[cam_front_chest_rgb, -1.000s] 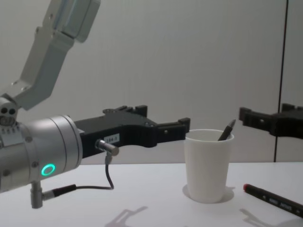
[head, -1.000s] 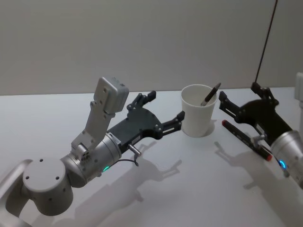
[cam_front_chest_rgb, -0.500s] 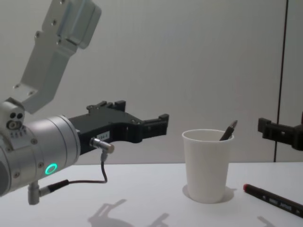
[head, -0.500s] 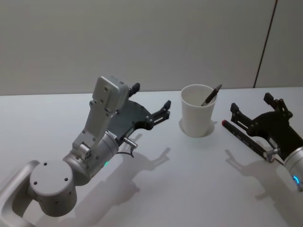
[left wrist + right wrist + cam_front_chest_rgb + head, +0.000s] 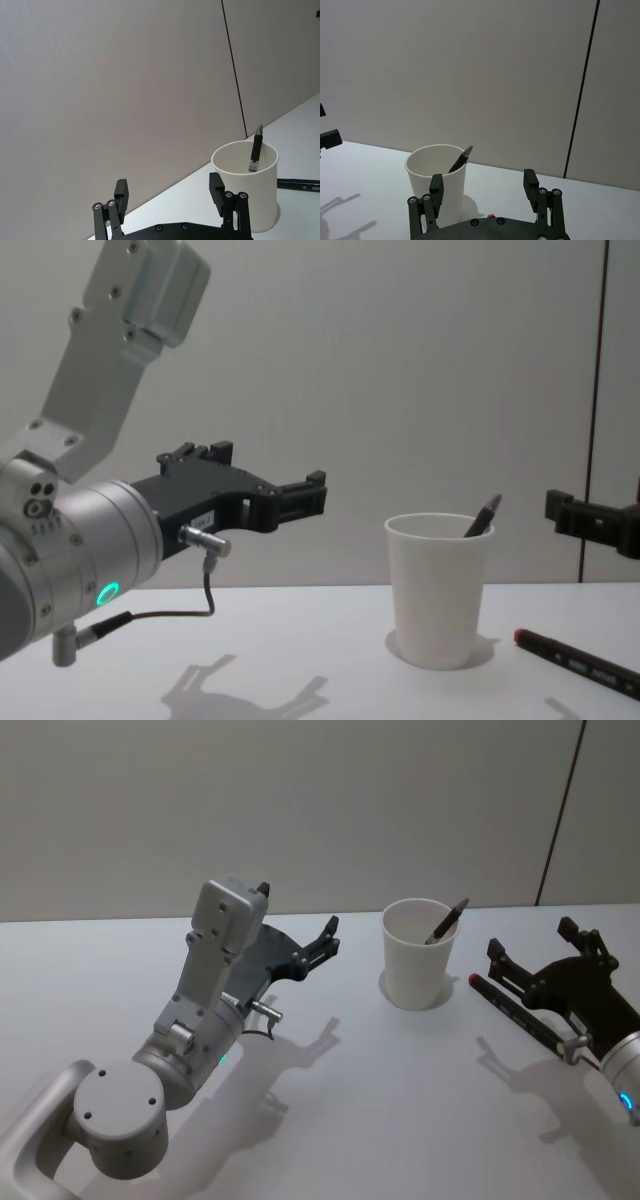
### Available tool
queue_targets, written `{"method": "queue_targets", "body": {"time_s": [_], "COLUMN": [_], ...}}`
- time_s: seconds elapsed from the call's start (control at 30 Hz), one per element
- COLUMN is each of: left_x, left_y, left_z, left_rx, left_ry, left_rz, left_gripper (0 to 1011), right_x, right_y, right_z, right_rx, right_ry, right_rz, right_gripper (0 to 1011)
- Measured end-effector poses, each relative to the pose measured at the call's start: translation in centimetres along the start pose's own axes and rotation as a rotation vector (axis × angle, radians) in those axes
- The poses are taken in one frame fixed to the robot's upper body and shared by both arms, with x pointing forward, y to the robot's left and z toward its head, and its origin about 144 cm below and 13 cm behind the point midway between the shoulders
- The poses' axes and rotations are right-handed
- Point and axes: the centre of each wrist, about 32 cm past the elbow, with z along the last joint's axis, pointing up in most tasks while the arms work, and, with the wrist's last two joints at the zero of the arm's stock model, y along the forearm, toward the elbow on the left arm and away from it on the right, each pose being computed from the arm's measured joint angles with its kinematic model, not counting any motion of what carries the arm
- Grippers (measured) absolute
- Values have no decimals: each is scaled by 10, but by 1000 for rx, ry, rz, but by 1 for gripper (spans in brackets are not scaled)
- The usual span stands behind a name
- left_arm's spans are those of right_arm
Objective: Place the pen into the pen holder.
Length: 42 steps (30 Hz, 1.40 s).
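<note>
Paper cup [image 5: 418,965], plain white, stands upright on the white table [image 5: 400,1120] in the head view, with the dark pen [image 5: 447,921] inside it, leaning on the rim's right side so its tip pokes out above. My left gripper [image 5: 296,910] hangs above the table to the cup's left, apart from it, jaws spread wide and holding nothing. My right gripper [image 5: 531,940] sits to the cup's right, jaws equally wide and empty, above a black marker [image 5: 515,1015] with a red end that lies flat on the table just beside the cup. From my left wrist I see my own gripper [image 5: 168,189] with both fingers parted around bare air, the cup [image 5: 247,200] beyond them against the grey wall [image 5: 125,75], the pen [image 5: 256,150] slanting up past the rim, and the marker [image 5: 300,185] lying behind the cup. From my right wrist my gripper [image 5: 483,182] is spread and empty too, with the cup [image 5: 455,195] near one finger and the pen [image 5: 460,159] tilted inside. The chest view shows my left gripper [image 5: 270,472] raised well left of the cup [image 5: 438,590], my right gripper [image 5: 598,520] at the right edge, the pen [image 5: 483,515] resting on the rim and the marker [image 5: 575,660] on the table [image 5: 300,640].
</note>
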Motion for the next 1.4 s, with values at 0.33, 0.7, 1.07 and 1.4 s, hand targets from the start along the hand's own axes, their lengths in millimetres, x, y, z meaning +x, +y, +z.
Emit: {"method": "queue_targets", "body": {"time_s": [0.33,0.7,1.07,1.4], "left_x": [0,0,0,0], "left_y": [0,0,0,0], "left_z": [0,0,0,0], "left_rx": [0,0,0,1], "left_ry": [-2,-2,-1,-1], "left_rz": [4,4,4,4], "left_gripper": [1001,1001,1001,1001], "right_x": [3,13,23,27], "right_y": [-2,-10,-24,-31], "right_z": [1,6,18,33], "right_rx": [-5,-23,-54,-103], "right_ry": [-8,-16,-16,-13], "right_rz": [-4,-26,-67,-110], "right_gripper": [1001,1001,1001,1001]}}
